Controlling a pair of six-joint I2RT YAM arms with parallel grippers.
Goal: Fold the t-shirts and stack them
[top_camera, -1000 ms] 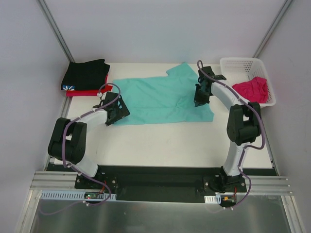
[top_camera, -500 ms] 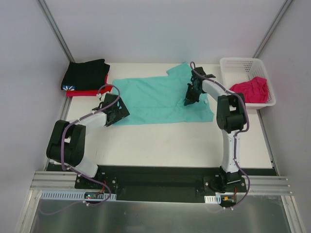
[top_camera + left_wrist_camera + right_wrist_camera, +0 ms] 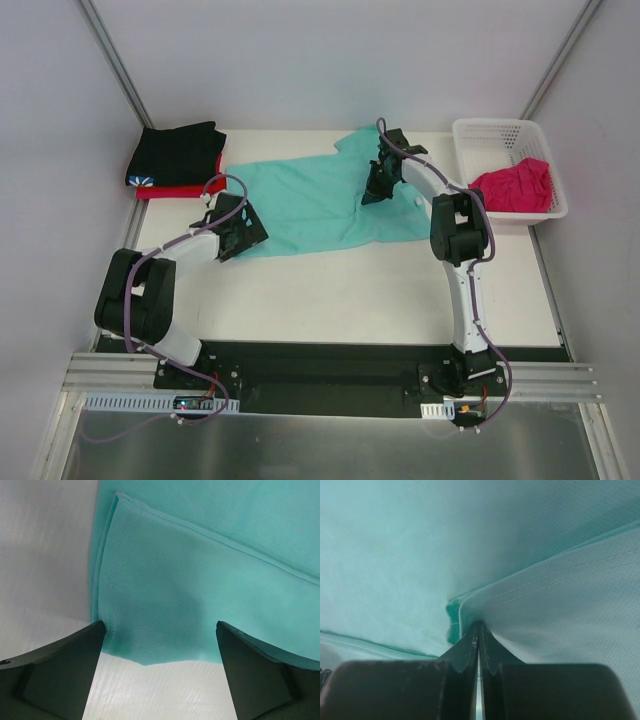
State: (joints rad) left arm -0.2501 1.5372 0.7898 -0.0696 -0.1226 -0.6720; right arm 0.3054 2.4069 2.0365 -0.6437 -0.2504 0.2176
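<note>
— Teal-green t-shirt point(image 3: 310, 200) first: where was it lying?

— Spread flat on the worktop point(image 3: 350, 290) between the two claws. Its long axis ran from the left claw point(image 3: 245, 225) across to the right claw point(image 3: 372, 193) and a little past it. A stitched corner pointed at the left claw. Which end carried the collar I could not tell.

— And the left arm?

— Folded low, with its elbow drawn back near the base and the forearm reaching forward and inward. Its claw stood wide, the fingers point(image 3: 60, 670) on either side of that corner. Cloth lay between them but was not pinched.

— The right arm?

— Stretched far out from its base, with the upper link nearly upright. It bent at the elbow so that the forearm ran inward over the right part of the shirt. That claw was shut and empty, pressing on the teal cloth, and the wrist view showed the fabric drawn into a ridge at the tips.

— The other shirts?

— Beyond the left claw and outward of it, the black t-shirt point(image 3: 178, 150) sat folded on the red t-shirt point(image 3: 175, 190) at the far corner. Outward of the right claw, the magenta-pink t-shirt point(image 3: 518, 185) lay bunched in the white basket point(image 3: 490, 130).
</note>
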